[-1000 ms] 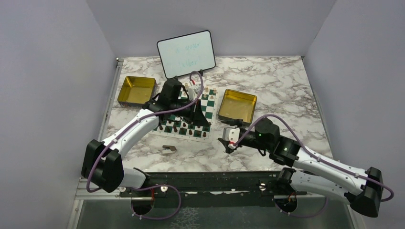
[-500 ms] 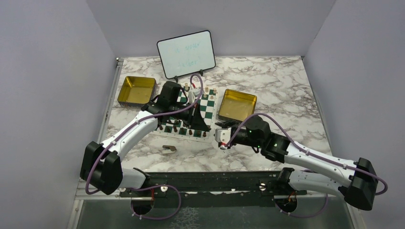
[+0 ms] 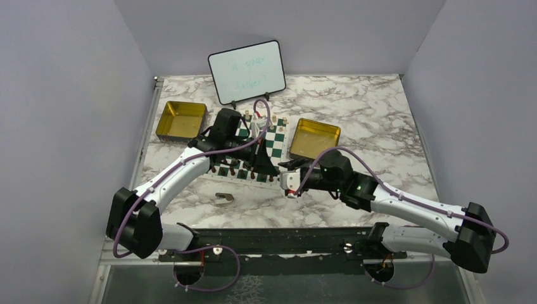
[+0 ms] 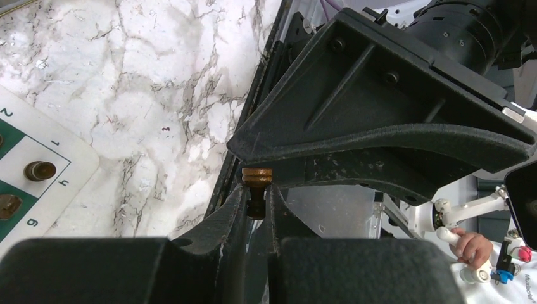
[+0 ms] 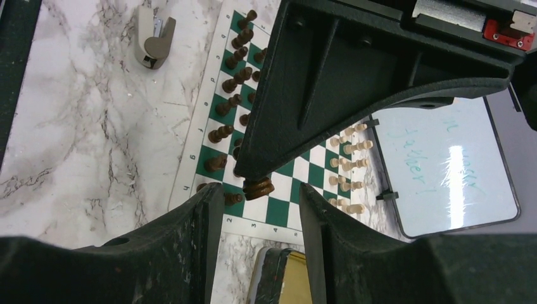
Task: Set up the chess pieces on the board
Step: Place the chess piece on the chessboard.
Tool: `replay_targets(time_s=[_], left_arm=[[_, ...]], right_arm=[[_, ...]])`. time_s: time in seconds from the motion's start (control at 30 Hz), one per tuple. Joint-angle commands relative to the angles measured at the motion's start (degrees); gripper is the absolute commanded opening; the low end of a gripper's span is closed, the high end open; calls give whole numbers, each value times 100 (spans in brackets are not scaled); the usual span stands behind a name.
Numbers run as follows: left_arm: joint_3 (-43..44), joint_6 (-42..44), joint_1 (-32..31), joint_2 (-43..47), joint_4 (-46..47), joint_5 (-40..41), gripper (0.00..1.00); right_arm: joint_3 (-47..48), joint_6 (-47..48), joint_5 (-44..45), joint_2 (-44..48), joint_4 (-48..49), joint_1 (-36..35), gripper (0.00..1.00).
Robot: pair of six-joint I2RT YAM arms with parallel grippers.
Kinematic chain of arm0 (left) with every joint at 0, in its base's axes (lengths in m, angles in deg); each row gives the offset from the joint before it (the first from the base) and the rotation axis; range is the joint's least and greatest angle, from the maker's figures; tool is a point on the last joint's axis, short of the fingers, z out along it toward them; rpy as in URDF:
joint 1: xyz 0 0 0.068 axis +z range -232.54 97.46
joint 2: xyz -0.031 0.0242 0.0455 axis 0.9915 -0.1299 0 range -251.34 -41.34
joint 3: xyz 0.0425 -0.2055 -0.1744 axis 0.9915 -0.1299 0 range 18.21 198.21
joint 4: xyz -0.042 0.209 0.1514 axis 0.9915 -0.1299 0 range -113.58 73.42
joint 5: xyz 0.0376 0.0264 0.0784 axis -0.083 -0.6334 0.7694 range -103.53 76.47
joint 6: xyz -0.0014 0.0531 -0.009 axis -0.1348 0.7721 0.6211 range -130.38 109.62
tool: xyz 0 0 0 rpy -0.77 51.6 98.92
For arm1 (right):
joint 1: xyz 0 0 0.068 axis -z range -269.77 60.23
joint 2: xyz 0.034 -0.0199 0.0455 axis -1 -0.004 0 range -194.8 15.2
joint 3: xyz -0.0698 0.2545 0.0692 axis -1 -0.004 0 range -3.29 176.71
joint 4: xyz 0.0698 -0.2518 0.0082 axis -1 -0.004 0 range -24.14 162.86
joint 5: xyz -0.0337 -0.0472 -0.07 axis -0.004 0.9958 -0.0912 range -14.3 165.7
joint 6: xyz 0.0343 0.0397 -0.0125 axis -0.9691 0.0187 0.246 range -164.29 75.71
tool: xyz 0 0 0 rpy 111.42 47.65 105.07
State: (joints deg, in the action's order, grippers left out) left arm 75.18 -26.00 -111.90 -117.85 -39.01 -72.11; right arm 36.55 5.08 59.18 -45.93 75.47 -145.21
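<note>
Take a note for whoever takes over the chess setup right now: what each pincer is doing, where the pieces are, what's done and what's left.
Pincers: the left pincer is shut on one dark piece by the near right corner of the board. The right pincer is open and faces it, gripping nothing.
Pieces: dark pieces line the board's near side and light pieces the far side.
Done: many pieces stand on the board.
Left: seat the held piece, possibly after a hand-off. I cannot check exact squares.
</note>
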Motion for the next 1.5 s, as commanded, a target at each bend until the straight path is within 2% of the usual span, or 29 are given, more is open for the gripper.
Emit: replay_targets(time_s=[0.0, 0.13, 0.3, 0.47, 0.67, 0.8, 0.93, 1.07, 1.37, 1.47], left_arm=[[86, -16, -25, 138, 38, -294, 3], [70, -19, -25, 122, 39, -262, 3], [152, -74, -25, 13, 29, -243, 3], [312, -137, -25, -63, 31, -186, 3], [498, -388, -25, -42, 111, 59, 5], [593, -579, -23, 54, 261, 189, 7], [594, -673, -19, 124, 316, 339, 9], [466, -754, -25, 186, 426, 361, 10], [293, -976, -25, 312, 686, 620, 6], [341, -936, -21, 370, 626, 902, 6]], right_arm=[[92, 55, -351, -46, 236, -20, 51], [33, 103, -526, -9, 236, -26, 47], [-9, 90, -772, -2, 84, -28, 35], [-80, 16, -624, 10, -16, -28, 26], [-259, -935, 47, 101, 413, -27, 18], [-553, -1555, 304, 231, 1070, -28, 14], [-838, -2172, 941, 420, 1714, -22, 10], [-1046, -2527, 1402, 580, 2195, -28, 9], [-1157, -2986, 1263, 475, 2477, -25, 10], [-1196, -3063, 1265, 483, 2490, -26, 17]])
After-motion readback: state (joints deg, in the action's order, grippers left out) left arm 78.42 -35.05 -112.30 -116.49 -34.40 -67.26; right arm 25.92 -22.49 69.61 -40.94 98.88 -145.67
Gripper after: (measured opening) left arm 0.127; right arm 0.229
